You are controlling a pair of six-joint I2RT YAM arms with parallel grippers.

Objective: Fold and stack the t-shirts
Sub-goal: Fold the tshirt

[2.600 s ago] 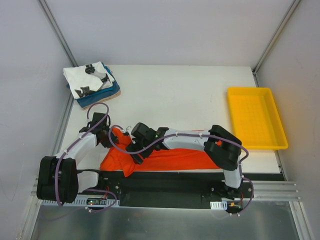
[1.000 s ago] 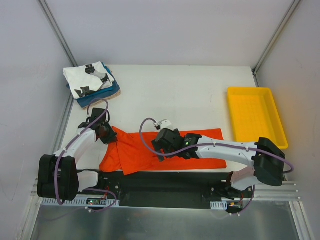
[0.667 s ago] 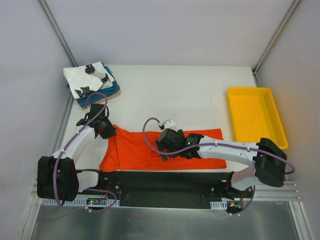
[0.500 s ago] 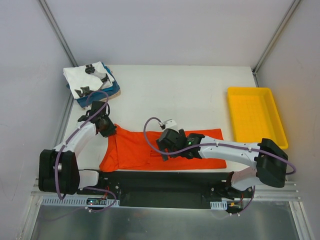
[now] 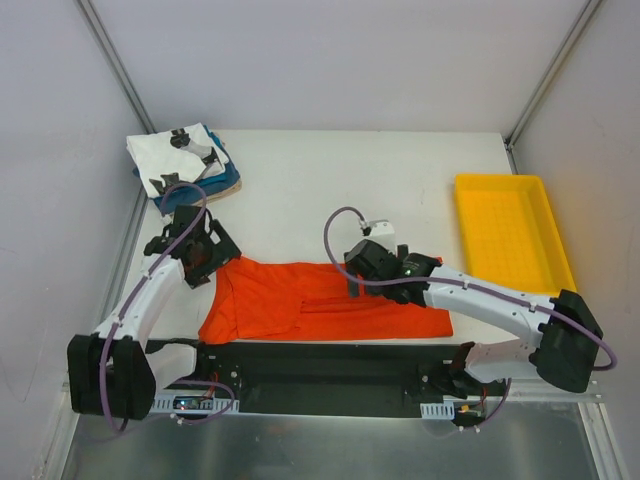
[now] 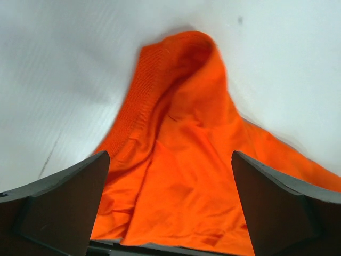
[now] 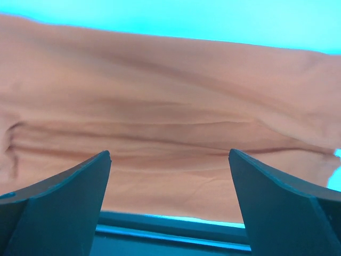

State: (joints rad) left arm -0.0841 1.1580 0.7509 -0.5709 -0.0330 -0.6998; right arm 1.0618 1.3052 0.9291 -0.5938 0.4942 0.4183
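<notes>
From where I stand, the bright orange-red cloth t-shirt [image 5: 320, 300] lies flat on the white bench [image 5: 350, 190]. It is stretched in a long band along the near edge, from the left side to well past the middle. Its left part is wider and rumpled, with a fold line running across it. Its right part is smoother and narrower.

The left fingers [image 5: 207, 262] hang over the far left corner of that shirt. They are spread wide with nothing between them. In the left wrist view a ribbed hem bulges up in a hump on the bench just ahead of them, not gripped.

The right fingers [image 5: 356, 280] are over the far edge of the shirt near its middle. They too are spread wide and hold nothing. In the right wrist view the creased cloth lies below and ahead of both tips, and its colour reads pale there.

In the far left corner of the bench sits a pile. A white folded t-shirt with black prints [image 5: 178, 160] is on top, and a blue folded t-shirt [image 5: 215, 188] shows beneath it at the near side. It is well apart from the orange one.

A shallow yellow plastic tray [image 5: 510, 235] rests along the right edge.
</notes>
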